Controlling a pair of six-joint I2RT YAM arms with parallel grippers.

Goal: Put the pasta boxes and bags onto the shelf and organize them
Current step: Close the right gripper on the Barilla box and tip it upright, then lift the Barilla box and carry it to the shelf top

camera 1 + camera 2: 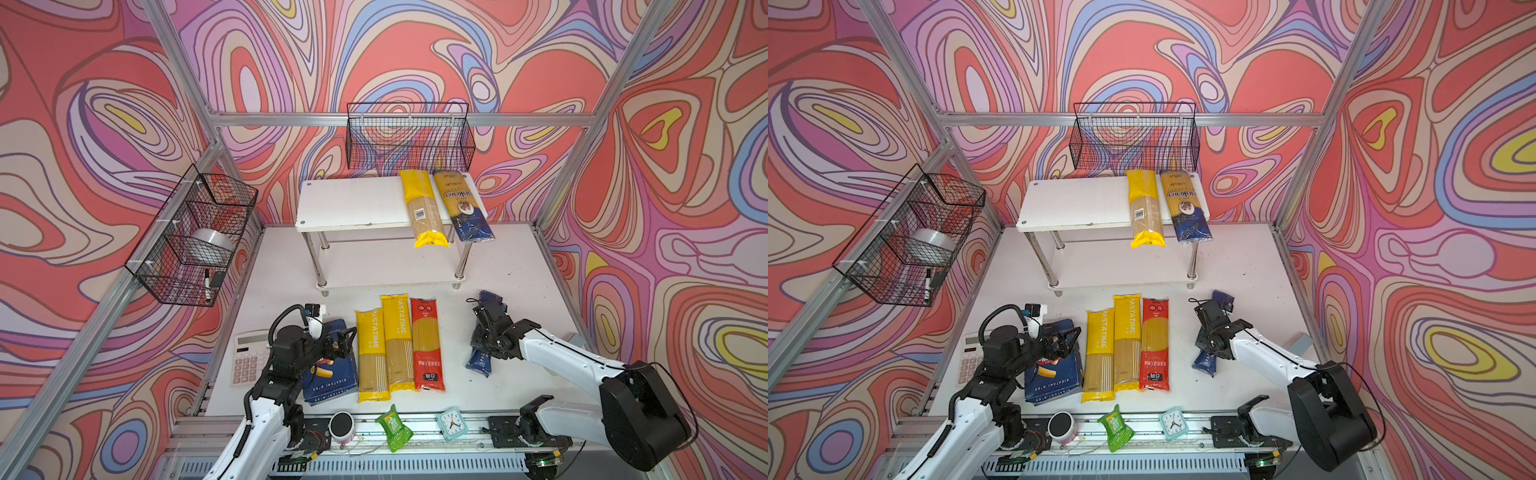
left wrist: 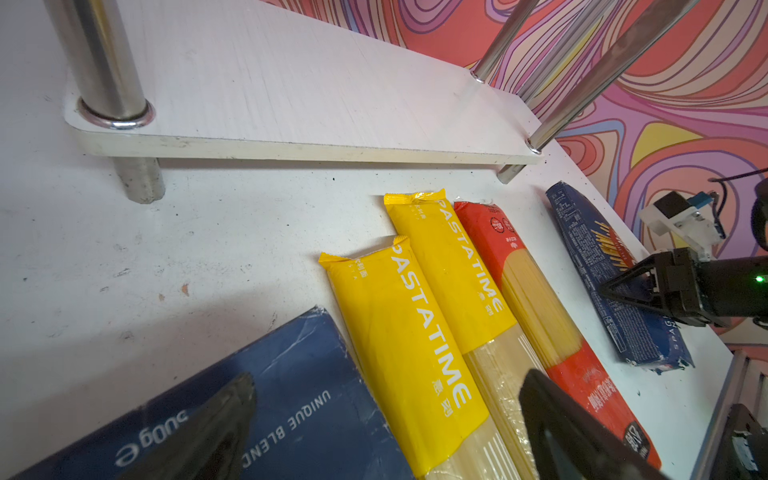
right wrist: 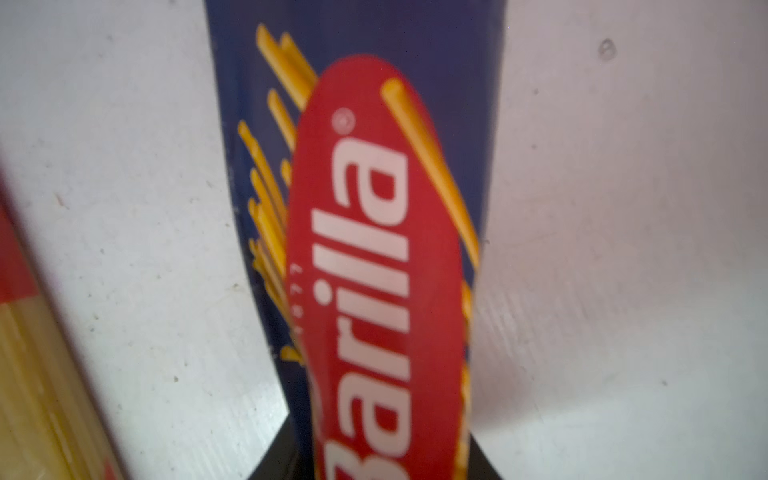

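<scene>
Right wrist view: we enter first the narrow box (image 3: 374, 249), dark blue card with a red oval logo in white lettering and printed yellow strands, lying on the white table (image 3: 623, 208) to the right of the row of bags. The right claw (image 2: 623, 291) is clamped across its width, one dark finger against each long side. Boxes, two: the second is the wide box (image 1: 332, 380), the same blue, marked RIGATONI, lying flat at the table's left. The left claw (image 1: 345, 337) hangs above it with its jaws well apart. Bags, five, all long and slim, most showing pale strands through clear panels. Three lie side by side on the table between the boxes: two yellow bags (image 1: 371, 353) (image 1: 397, 340) lettered PASTATIME, touching, and one red bag (image 1: 427, 345) just beside them. Two lie side by side at the right end of the top tier of the shelf (image 1: 353, 203), their near ends overhanging its front edge: a third yellow bag (image 1: 422, 208) and one gold and dark blue bag (image 1: 463, 208). Shelf, one: white, two tiers, chrome tube legs, standing at the back of the table. In both top views we also count two black wire baskets (image 1: 409, 137) (image 1: 195, 232) on the frame, one calculator (image 1: 249, 357), one small clock (image 1: 452, 423) and one green packet (image 1: 392, 428).
</scene>
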